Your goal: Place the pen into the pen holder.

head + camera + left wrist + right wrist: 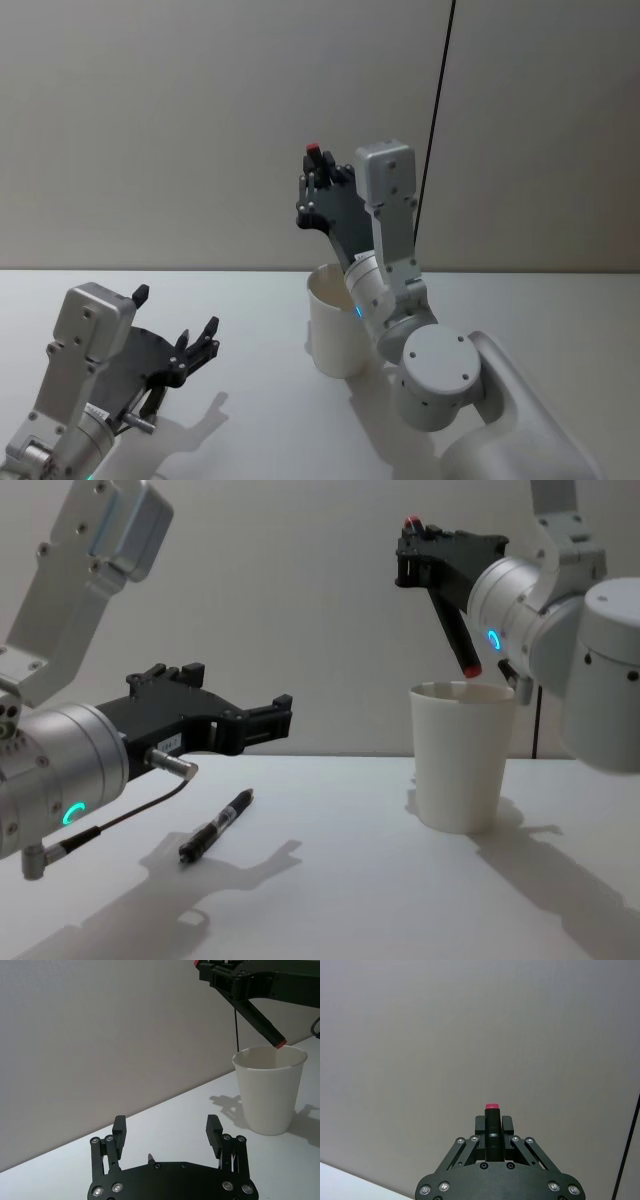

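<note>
**Pen held over the cup, not yet inside**

Head view: the right gripper [318,178] is raised above the pen holder [335,335], a white paper cup standing on the table [250,430]. The red end of the pen [314,152] pokes out above the gripper. The left gripper [195,352] sits low at the near left, fingers spread, holding nothing.

Left wrist view: the left fingers [119,1127] stand apart with bare table between them. Beyond them the pen slants down, its red lower tip just over the cup's rim.

Right wrist view: the right fingers [507,1124] press on the black barrel from both sides, pinching it.

Chest view: the pen is tilted, with its lower tip about level with the rim. I cannot tell whether it has crossed into the mouth. A second pen [215,825] lies flat on the table below the left gripper, well apart from the cup.

As I judge it, the pick-up and carry are done. Lowering the pen into the cup and letting go are left, and the tilt could make the tip catch the rim.
</note>
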{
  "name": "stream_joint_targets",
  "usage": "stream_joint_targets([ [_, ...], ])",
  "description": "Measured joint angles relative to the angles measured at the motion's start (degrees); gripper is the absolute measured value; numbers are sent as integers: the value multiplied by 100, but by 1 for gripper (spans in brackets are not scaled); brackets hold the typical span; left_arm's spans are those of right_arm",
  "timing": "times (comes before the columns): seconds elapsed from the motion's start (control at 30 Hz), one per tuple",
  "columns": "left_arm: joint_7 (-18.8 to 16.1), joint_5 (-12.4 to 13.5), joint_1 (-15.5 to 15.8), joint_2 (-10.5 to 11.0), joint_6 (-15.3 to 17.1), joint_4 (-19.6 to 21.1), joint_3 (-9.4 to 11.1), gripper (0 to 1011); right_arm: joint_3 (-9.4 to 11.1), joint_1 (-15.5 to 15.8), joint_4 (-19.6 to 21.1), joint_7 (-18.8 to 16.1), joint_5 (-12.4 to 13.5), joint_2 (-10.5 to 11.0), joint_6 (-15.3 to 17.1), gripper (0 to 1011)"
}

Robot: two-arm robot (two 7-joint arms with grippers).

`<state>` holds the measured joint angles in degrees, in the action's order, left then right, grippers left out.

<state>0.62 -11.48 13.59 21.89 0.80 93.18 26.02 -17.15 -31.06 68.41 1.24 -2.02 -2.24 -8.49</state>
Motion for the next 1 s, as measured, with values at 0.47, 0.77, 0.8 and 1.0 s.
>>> stream_joint_targets([
  [0.47,0,0,0,0,0,0,0,1003,16,33,-142,-19,-123,-16,-10,193],
  [0.77,0,0,0,0,0,0,0,1004,19,80,-172,-44,-185,-41,-3,193],
  [0.8,0,0,0,0,0,0,0,1004,21,86,-172,-45,-189,-44,1,193],
  [1.0,0,0,0,0,0,0,0,1004,35,134,-165,-56,-227,-50,42,193],
])
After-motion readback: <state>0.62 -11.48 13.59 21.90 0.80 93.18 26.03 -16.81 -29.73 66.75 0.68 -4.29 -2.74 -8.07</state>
